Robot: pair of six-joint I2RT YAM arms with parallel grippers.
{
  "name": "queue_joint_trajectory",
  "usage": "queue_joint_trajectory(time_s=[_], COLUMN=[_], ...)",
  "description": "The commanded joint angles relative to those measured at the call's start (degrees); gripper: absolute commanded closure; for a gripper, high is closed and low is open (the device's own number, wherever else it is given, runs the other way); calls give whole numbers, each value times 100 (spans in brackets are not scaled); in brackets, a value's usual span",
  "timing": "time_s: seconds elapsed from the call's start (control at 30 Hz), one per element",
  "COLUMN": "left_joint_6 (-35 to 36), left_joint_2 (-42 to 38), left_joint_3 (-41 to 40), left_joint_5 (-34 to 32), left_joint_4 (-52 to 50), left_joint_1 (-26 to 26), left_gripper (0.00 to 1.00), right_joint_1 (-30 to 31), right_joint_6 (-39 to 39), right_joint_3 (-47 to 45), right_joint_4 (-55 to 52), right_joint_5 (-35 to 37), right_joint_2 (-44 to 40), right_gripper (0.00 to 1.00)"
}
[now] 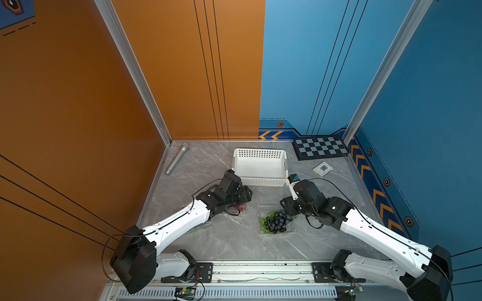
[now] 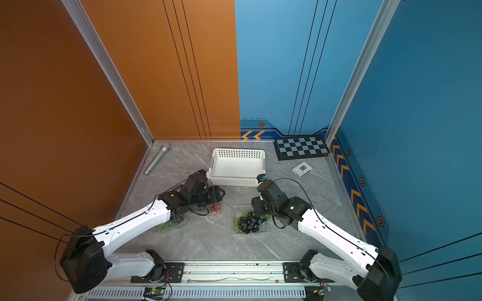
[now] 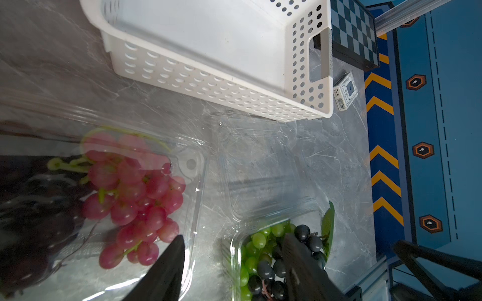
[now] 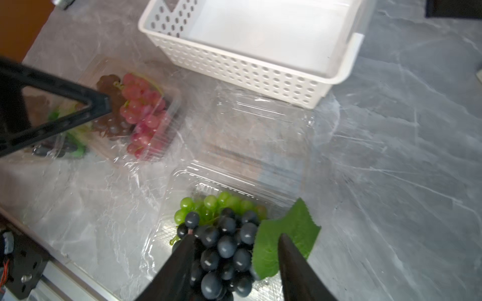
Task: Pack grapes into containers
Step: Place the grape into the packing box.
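Grapes, packed: green grapes (image 4: 208,206) and dark grapes (image 4: 221,250) in right container (image 4: 156,234), lid open, just robot-side of basket (image 4: 234,75); pink grapes (image 3: 135,195) in left container (image 3: 194,187) alongside. Basket empty. Right hand (image 4: 236,235) released, above dark grapes. Left hand (image 3: 233,235) spread, empty. Remaining, probably: lids.

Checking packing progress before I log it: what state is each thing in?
white basket: upright, empty
dark-grape container: lid open, dark grapes and green grapes inside
pink-grape container: holds pink grapes, lid apparently down
left gripper: open, empty
right gripper: open, above dark grapes
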Motion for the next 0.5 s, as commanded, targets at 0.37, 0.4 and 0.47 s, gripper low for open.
queue_joint_trajectory(time_s=[0.37, 0.4, 0.47], left_joint_6=[16, 16, 14], left_joint_2=[265, 268, 269], left_joint_3=[107, 111, 111], left_joint_5=[126, 126, 132], left_joint_4=[126, 134, 141], left_joint_1=[-2, -3, -2], left_gripper=[39, 39, 39], right_joint_1=[-297, -258, -224], right_joint_6=[172, 183, 192], right_joint_3=[-517, -536, -552], right_joint_4=[-88, -17, 91], right_joint_5=[-184, -193, -193], right_joint_2=[488, 544, 707], right_gripper=[67, 67, 67])
